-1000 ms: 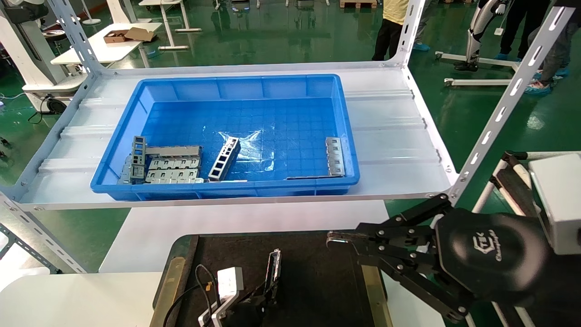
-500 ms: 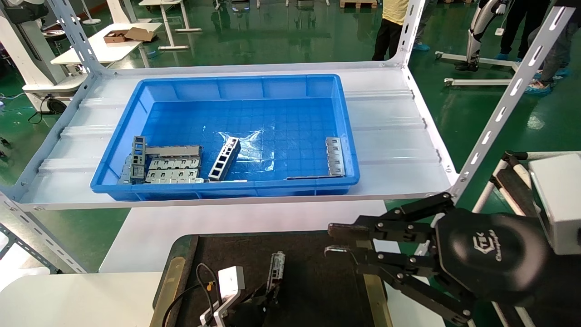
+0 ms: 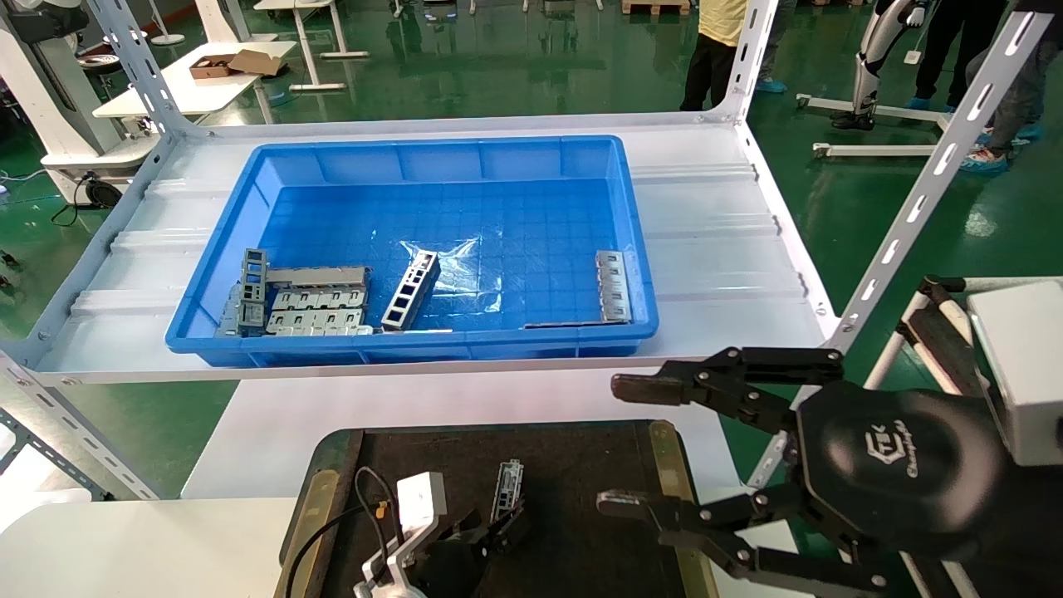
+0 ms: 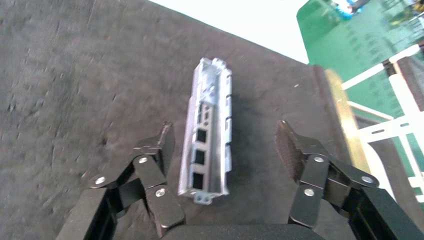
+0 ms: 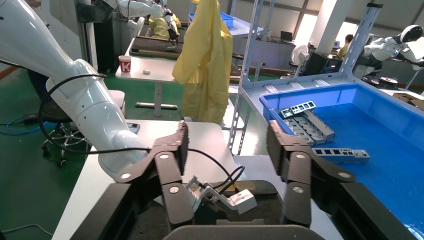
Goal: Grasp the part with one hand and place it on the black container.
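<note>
The part (image 4: 207,130), a narrow grey metal channel with slots, lies flat on the black container (image 4: 75,75). My left gripper (image 4: 225,129) is open just above the felt. Its fingers (image 4: 160,145) stand on either side of the part's near end, apart from it. In the head view the part (image 3: 507,482) lies near the middle of the black container (image 3: 581,465), with my left gripper (image 3: 497,525) right in front of it at the bottom edge. My right gripper (image 3: 623,444) is partly open and empty over the container's right brass strip (image 3: 664,448); it also shows in the right wrist view (image 5: 227,140).
A blue plastic bin (image 3: 415,158) on the white shelf behind holds a ladder-like frame (image 3: 411,291), flat grey plates (image 3: 315,309) and another plate (image 3: 613,286). Slanted shelf posts (image 3: 913,208) stand at the right. People stand on the green floor beyond.
My right gripper has gone from shut to partly open. My left gripper has opened and risen slightly, and the part now lies free on the black container.
</note>
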### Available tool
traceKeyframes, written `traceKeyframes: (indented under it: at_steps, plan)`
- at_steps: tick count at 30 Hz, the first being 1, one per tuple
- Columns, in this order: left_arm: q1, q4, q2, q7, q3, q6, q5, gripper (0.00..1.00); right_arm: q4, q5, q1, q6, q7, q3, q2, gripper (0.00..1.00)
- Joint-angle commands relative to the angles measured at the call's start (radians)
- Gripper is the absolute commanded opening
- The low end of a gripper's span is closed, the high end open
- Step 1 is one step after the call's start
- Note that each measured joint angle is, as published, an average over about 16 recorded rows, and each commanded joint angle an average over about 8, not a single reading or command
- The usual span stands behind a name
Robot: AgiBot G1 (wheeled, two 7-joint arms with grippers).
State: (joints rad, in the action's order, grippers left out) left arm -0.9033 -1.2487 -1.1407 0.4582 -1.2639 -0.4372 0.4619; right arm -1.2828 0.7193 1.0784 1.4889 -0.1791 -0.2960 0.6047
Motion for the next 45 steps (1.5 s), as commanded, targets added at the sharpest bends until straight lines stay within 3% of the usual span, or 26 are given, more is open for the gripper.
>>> traceKeyframes:
  at_steps: [1, 10, 19, 31, 45]
  plan:
    - [-0.002, -0.021, 0.01, 0.001, 0.004, -0.002, 0.001, 1.0, 0.0, 0.0, 0.0, 0.0, 0.0, 0.0, 0.0, 1.0]
    - [-0.005, -0.099, 0.108, 0.027, 0.044, 0.146, 0.037, 1.0, 0.0, 0.0, 0.0, 0.0, 0.0, -0.001, 0.0, 1.0]
    - [0.043, -0.105, 0.202, 0.037, 0.17, 0.433, 0.102, 1.0, 0.0, -0.001, 0.0, 0.0, 0.001, -0.001, 0.0, 1.0]
    - [0.115, -0.097, 0.322, -0.063, 0.347, 0.863, 0.074, 1.0, 0.0, -0.001, 0.0, -0.001, 0.001, -0.002, -0.001, 1.0]
    - [0.092, -0.089, 0.458, -0.115, 0.37, 1.137, 0.079, 1.0, 0.0, -0.002, 0.001, -0.001, 0.001, -0.003, -0.001, 1.0]
